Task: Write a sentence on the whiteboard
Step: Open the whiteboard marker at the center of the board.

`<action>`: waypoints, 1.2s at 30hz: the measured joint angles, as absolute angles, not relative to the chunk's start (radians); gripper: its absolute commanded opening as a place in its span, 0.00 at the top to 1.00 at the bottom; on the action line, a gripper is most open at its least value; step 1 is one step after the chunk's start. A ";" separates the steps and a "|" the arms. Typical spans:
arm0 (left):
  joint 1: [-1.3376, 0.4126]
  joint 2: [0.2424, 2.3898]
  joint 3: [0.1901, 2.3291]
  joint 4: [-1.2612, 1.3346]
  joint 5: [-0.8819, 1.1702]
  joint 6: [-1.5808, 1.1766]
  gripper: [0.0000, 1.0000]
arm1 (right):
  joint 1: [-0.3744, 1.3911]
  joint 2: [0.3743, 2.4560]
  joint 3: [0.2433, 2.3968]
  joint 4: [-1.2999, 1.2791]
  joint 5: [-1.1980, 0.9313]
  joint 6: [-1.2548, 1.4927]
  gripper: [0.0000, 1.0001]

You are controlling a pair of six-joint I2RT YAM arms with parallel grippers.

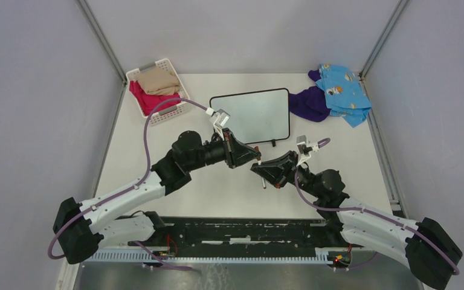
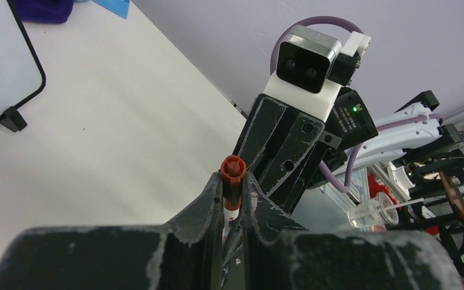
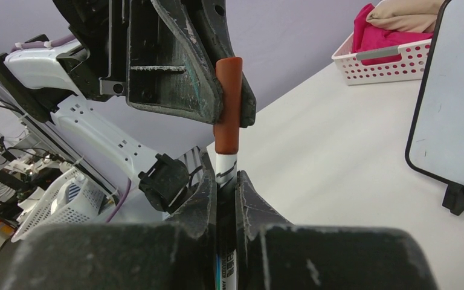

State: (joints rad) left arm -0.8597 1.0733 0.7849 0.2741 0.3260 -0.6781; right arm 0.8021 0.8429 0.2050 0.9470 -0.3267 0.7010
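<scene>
The whiteboard (image 1: 251,115) stands at the back middle of the table, and its face is blank; no sentence shows on it. It also shows in the left wrist view (image 2: 0,60) and in the right wrist view (image 3: 459,103). The two grippers meet in front of it. My left gripper (image 1: 255,158) (image 2: 232,184) is shut on the red-brown cap (image 2: 232,170) of a marker. My right gripper (image 1: 261,170) (image 3: 225,181) is shut on the marker's white body (image 3: 225,166). The cap (image 3: 228,103) sits on the marker, between the left gripper's fingers (image 3: 181,66).
A white basket (image 1: 157,90) (image 3: 386,57) with pink and beige cloths stands at the back left. Purple and blue cloths (image 1: 332,93) lie at the back right. The whiteboard's black feet (image 1: 273,143) rest just behind the grippers.
</scene>
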 measured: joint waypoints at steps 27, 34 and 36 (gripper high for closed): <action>-0.821 1.013 0.833 0.146 -0.089 -0.646 0.98 | 0.803 0.705 0.168 0.693 -0.205 0.587 1.00; -0.821 0.990 0.822 -0.216 -0.270 -0.595 0.98 | 0.802 0.611 0.249 0.250 0.114 0.411 1.00; -0.821 0.978 0.776 -0.300 -0.299 -0.596 0.98 | 0.802 0.591 0.232 0.200 0.151 0.395 1.00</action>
